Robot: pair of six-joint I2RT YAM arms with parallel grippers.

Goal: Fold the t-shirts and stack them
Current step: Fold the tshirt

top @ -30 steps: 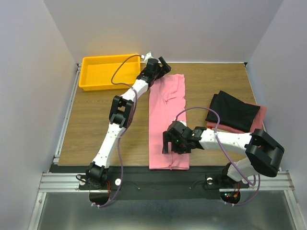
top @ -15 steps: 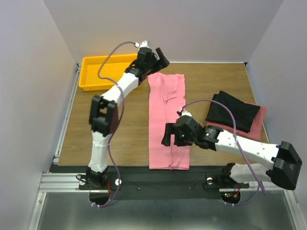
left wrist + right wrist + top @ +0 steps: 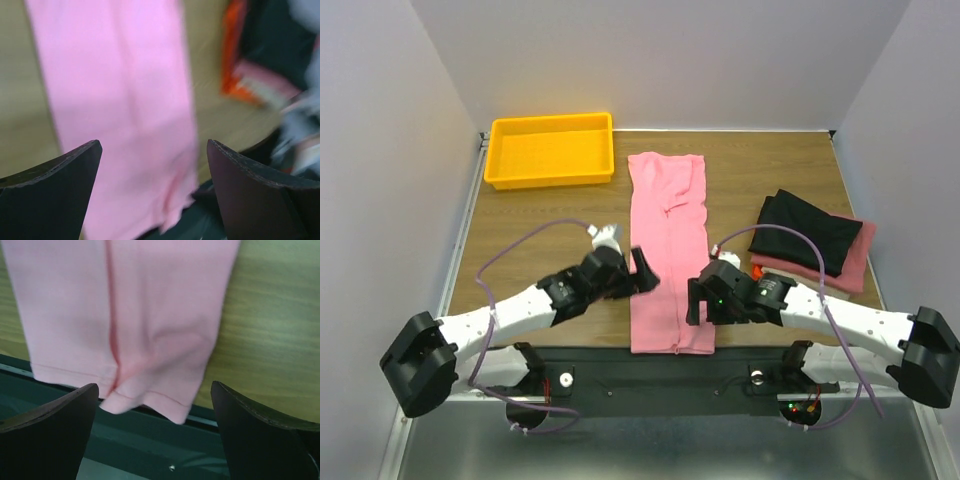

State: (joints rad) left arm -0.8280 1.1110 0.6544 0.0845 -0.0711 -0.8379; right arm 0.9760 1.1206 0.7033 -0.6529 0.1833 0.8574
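A large pink shirt (image 3: 669, 245) lies folded into a long strip down the middle of the table, its hem over the near edge. It shows blurred in the left wrist view (image 3: 120, 125) and more clearly in the right wrist view (image 3: 125, 315). My left gripper (image 3: 646, 276) is open and empty at the strip's left edge, near the hem. My right gripper (image 3: 696, 302) is open and empty above the strip's right edge near the hem. A folded black shirt (image 3: 805, 232) lies on a pink one (image 3: 850, 262) at the right, with an orange-red bit (image 3: 757, 271) at its near corner.
A yellow plastic tray (image 3: 552, 150) stands at the back left. The black base rail (image 3: 670, 365) runs along the near edge under the hem. Grey walls close in the table on three sides.
My left arm has swung from the shirt's far collar end by the tray down to the near left edge of the strip. My right gripper has shifted slightly right.
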